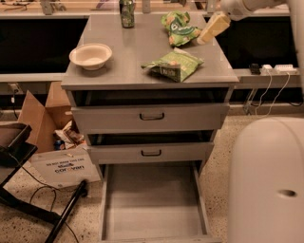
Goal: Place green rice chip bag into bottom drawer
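Note:
The green rice chip bag lies crumpled at the back right of the grey cabinet top. My gripper hangs just to the right of it, low over the cabinet top, its tip close to the bag's right edge, and holds nothing that I can see. The bottom drawer is pulled out at floor level, and its flat grey tray holds nothing.
A paler olive-green bag lies near the front right of the top. A white bowl sits at the left and a can at the back. Two partly open drawers sit above the wide-open one. A white robot body fills the lower right. A cardboard box stands at the left.

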Robot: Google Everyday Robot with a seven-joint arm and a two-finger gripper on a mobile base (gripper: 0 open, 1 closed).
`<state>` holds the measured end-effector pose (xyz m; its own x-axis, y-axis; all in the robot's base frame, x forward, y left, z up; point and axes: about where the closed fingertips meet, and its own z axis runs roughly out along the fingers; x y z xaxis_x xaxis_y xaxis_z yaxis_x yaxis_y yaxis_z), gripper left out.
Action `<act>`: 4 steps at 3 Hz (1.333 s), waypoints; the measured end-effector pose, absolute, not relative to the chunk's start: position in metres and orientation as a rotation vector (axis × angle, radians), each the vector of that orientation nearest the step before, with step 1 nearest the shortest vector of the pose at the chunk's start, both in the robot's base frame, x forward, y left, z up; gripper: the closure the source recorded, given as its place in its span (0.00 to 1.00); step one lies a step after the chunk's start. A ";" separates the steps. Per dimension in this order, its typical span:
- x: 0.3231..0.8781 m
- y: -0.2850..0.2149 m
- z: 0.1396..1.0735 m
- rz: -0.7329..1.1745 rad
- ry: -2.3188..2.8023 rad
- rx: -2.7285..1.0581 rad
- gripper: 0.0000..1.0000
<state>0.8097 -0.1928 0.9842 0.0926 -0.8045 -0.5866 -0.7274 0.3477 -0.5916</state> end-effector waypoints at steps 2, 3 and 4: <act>0.891 -0.183 0.975 -0.102 1.574 -1.133 0.00; 0.923 -0.175 0.958 -0.035 1.589 -0.959 0.00; 0.923 -0.175 0.959 -0.035 1.589 -0.957 0.00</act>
<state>0.9235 -0.1751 0.9585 0.0599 -0.5838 -0.8096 -0.5480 0.6587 -0.5156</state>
